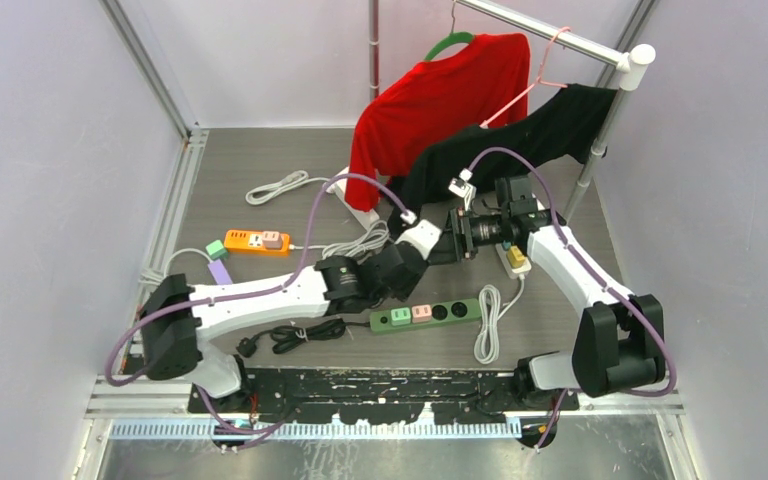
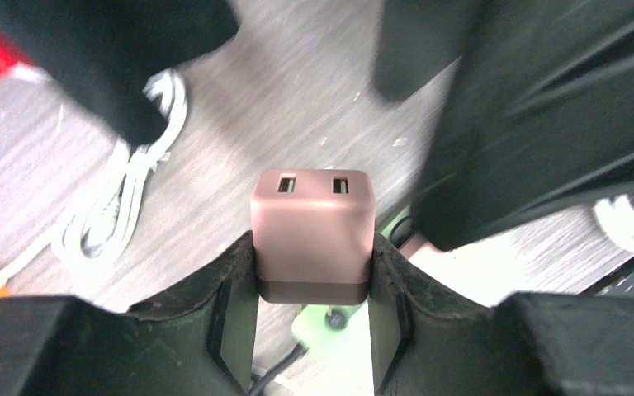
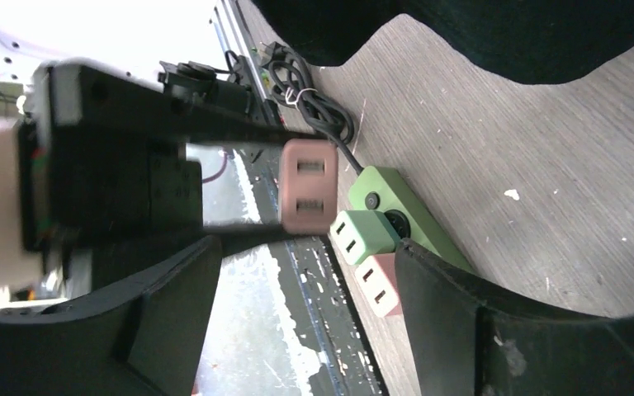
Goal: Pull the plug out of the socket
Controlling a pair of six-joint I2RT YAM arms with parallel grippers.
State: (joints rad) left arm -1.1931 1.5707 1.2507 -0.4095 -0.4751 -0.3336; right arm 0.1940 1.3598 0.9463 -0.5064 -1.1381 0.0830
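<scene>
Plug (image 2: 314, 219) flush between left tool (image 2: 314, 256) fingers (image 2: 231, 305)

The grey wood-grain bench (image 1: 260, 150) carries an orange power strip (image 1: 257, 242) at 9 o'clock, a green power strip (image 1: 465, 308) at 6 o'clock, a coiled white cord (image 1: 487, 322) at 5, a black cord bundle (image 1: 295, 335) at 7 and a loose white cord (image 1: 275, 188) at 10.

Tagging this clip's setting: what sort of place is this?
Probably a robotics lab test cell: plain white panels on an aluminium frame, with staged props such as a green power strip and a clothes rail.
</scene>
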